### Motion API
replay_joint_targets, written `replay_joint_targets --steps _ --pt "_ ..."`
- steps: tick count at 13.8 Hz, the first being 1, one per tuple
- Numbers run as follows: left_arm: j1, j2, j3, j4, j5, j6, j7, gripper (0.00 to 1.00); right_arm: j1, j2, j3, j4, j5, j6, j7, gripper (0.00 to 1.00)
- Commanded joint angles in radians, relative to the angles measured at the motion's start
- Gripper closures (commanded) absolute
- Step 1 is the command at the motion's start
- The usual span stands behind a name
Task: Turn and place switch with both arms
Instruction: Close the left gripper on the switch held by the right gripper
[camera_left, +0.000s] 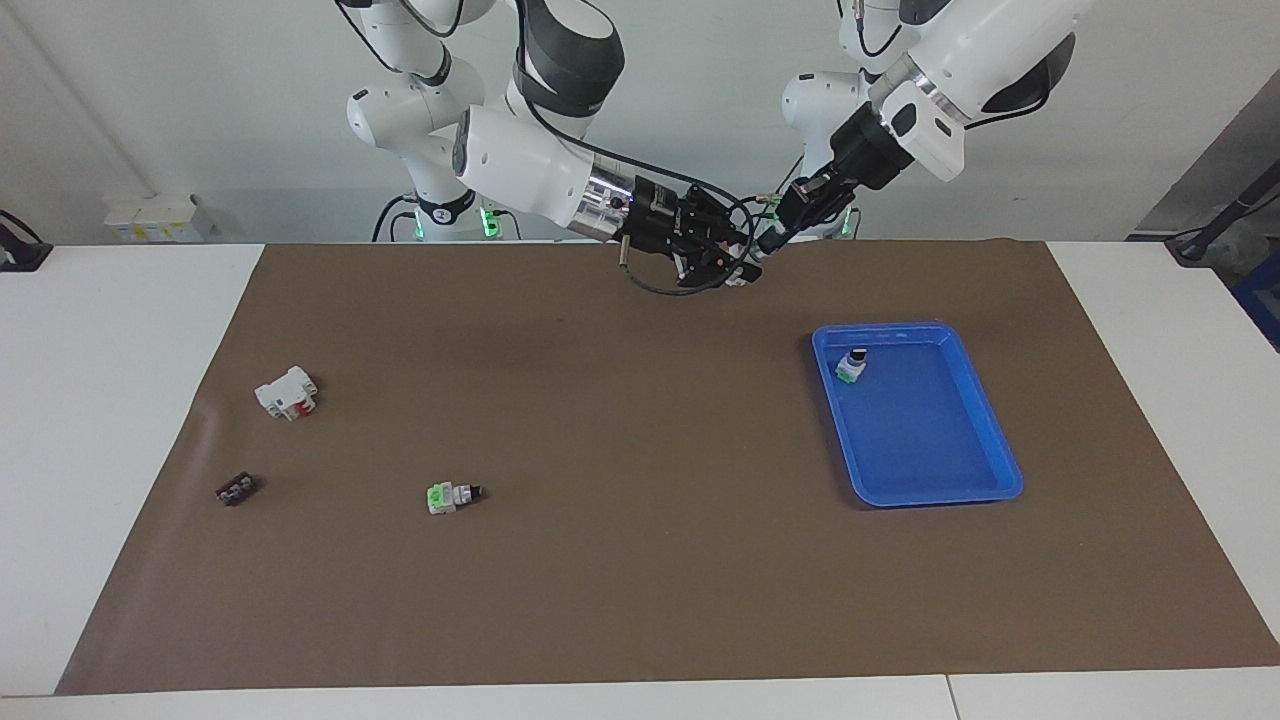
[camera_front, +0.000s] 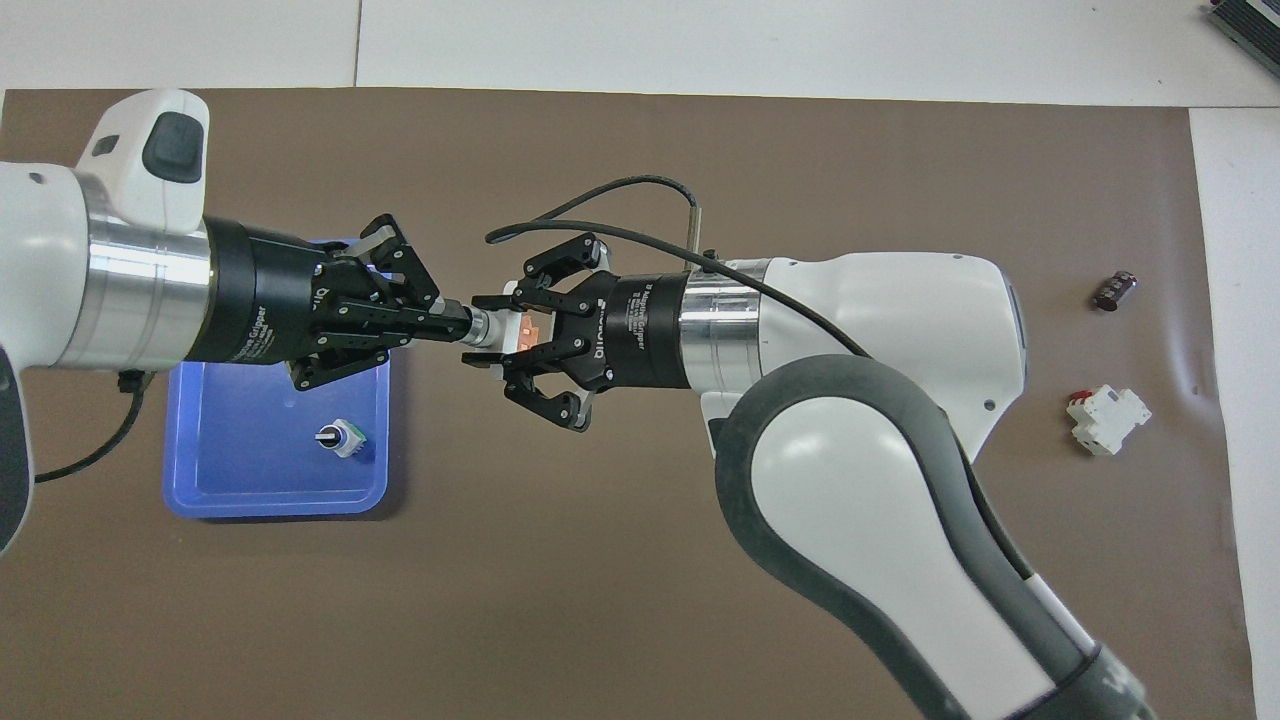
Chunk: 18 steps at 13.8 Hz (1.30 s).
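Observation:
The switch (camera_front: 497, 331), with an orange block, white body and black knob, is held in the air between both grippers, over the mat beside the blue tray (camera_front: 275, 505). My left gripper (camera_front: 462, 327) is shut on its knob end. My right gripper (camera_front: 492, 331) is closed around its orange block end. In the facing view the two grippers meet tip to tip, the left gripper (camera_left: 765, 243) and the right gripper (camera_left: 740, 272), and the switch is mostly hidden there.
The blue tray (camera_left: 1000, 470) holds a green-and-white switch (camera_left: 851, 366). Another green-and-white switch (camera_left: 452, 496) lies on the brown mat. A white block with a red part (camera_left: 287, 392) and a small dark part (camera_left: 236, 489) lie toward the right arm's end.

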Motion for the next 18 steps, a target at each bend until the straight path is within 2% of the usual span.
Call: replay_joint_targets --steps 1,6,9,14,18 --pt "0.002 -0.027 0.004 -0.038 -0.002 0.032 0.127 1.00 -0.001 -0.012 0.003 -0.009 0.020 0.019 0.007 1.00" --pt "0.010 -0.034 0.007 -0.049 -0.001 0.000 0.423 1.00 -0.001 -0.012 0.003 -0.010 0.020 0.019 0.007 1.00" --pt "0.027 -0.047 0.010 -0.078 -0.001 0.010 0.704 1.00 0.000 -0.012 0.003 -0.009 0.020 0.019 0.007 1.00" --pt "0.056 -0.059 0.008 -0.099 -0.002 0.000 0.822 1.00 -0.001 -0.012 0.003 -0.009 0.020 0.017 0.007 1.00" --pt "0.065 -0.073 0.011 -0.128 -0.001 0.001 1.117 1.00 -0.001 -0.012 0.003 -0.009 0.018 0.017 0.007 1.00"
